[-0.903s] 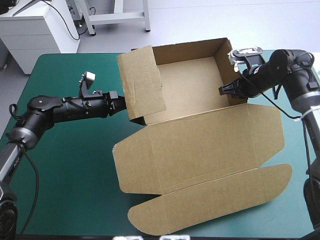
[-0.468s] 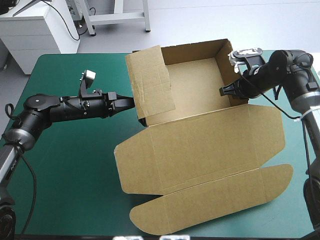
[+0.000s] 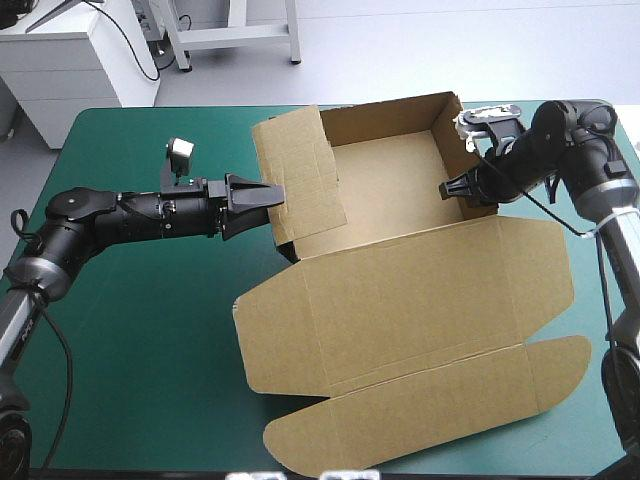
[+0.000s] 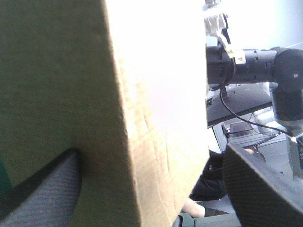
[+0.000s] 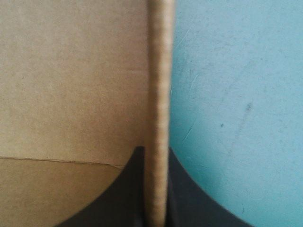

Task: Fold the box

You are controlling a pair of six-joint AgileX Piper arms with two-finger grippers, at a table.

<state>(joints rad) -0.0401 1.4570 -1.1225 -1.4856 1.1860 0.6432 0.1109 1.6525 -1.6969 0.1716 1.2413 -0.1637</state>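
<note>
Walls going up. My right pincer clamps the box wall, upper right. My left pincer gapes astride the flap, centre-left. Next, likely: tuck flap inward.

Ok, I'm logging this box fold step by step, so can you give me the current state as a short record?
box: open tray toward the far side of the table
lid: lying flat toward the near edge
left wall: raised, tilted in over the tray
right wall: upright
left tool: open, one finger on each side of the left wall
right tool: shut on the right wall near its front end
table: teal-green cover
</note>
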